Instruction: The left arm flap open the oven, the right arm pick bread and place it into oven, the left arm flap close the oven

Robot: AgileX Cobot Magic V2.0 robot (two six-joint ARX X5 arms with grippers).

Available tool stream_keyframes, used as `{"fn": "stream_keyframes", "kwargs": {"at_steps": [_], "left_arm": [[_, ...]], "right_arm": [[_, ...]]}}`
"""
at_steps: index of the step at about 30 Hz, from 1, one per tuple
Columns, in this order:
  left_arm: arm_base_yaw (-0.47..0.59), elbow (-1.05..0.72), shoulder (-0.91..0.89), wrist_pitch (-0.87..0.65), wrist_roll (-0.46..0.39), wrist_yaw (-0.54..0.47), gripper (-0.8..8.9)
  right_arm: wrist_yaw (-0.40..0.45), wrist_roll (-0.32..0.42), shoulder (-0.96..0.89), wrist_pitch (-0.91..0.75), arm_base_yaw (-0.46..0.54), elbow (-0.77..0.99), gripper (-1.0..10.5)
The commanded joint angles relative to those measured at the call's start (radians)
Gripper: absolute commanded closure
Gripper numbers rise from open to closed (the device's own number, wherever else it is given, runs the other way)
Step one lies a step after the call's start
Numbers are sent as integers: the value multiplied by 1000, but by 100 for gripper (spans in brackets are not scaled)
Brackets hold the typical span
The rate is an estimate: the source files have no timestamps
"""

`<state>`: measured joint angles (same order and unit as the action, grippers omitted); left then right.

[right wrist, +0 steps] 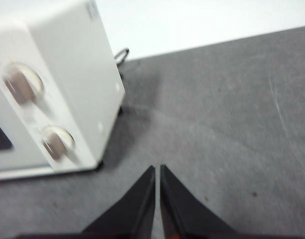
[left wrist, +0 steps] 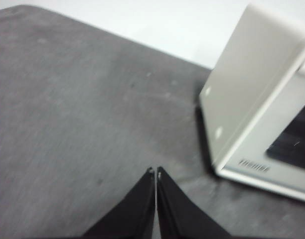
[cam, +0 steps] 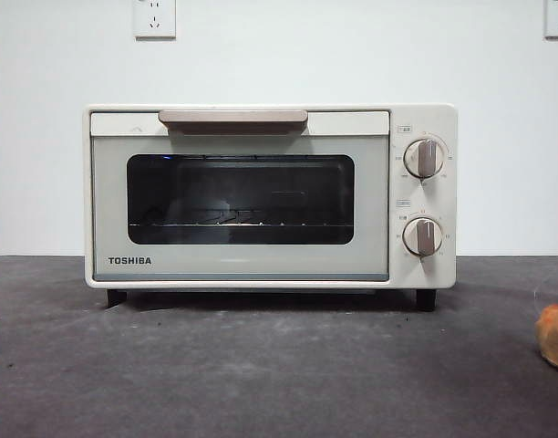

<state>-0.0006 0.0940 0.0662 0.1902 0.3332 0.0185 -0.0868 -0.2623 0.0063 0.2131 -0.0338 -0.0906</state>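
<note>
The cream-white TOSHIBA oven [cam: 270, 196] stands at the middle of the table with its door closed and its beige bar handle [cam: 232, 119] at the top. The bread [cam: 556, 336], golden-orange, shows only partly at the right edge of the front view, on the table in front of the oven's right side. My left gripper [left wrist: 155, 171] is shut and empty, hovering over the grey table to the left of the oven [left wrist: 262, 109]. My right gripper [right wrist: 157, 168] is shut and empty, off the oven's [right wrist: 53, 89] right side, near its knobs. Neither arm shows in the front view.
The table has a dark grey cloth surface [cam: 261, 374]. A white wall stands close behind the oven, with power sockets [cam: 155, 18] high up. Two beige knobs [cam: 424, 158] sit on the oven's right panel. A wire rack is visible behind the dark glass window.
</note>
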Motion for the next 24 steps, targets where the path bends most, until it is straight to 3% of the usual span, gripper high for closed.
{"fn": "stream_keyframes", "kwargs": {"at_steps": [1, 7, 13, 19, 24], "left_arm": [[-10, 69, 30, -19, 25, 2, 801], [-29, 224, 139, -2, 69, 17, 801], [-43, 439, 261, 132, 16, 88, 802], [-88, 625, 354, 270, -25, 144, 801], [-146, 738, 435, 363, -38, 259, 801]], "right_arm": [[-3, -50, 2, 26, -5, -69, 935], [-29, -75, 58, 158, -5, -244, 935], [-101, -74, 151, 280, -5, -426, 935], [-218, -42, 270, 419, -5, -604, 935], [-340, 18, 378, 535, -5, -739, 935]]}}
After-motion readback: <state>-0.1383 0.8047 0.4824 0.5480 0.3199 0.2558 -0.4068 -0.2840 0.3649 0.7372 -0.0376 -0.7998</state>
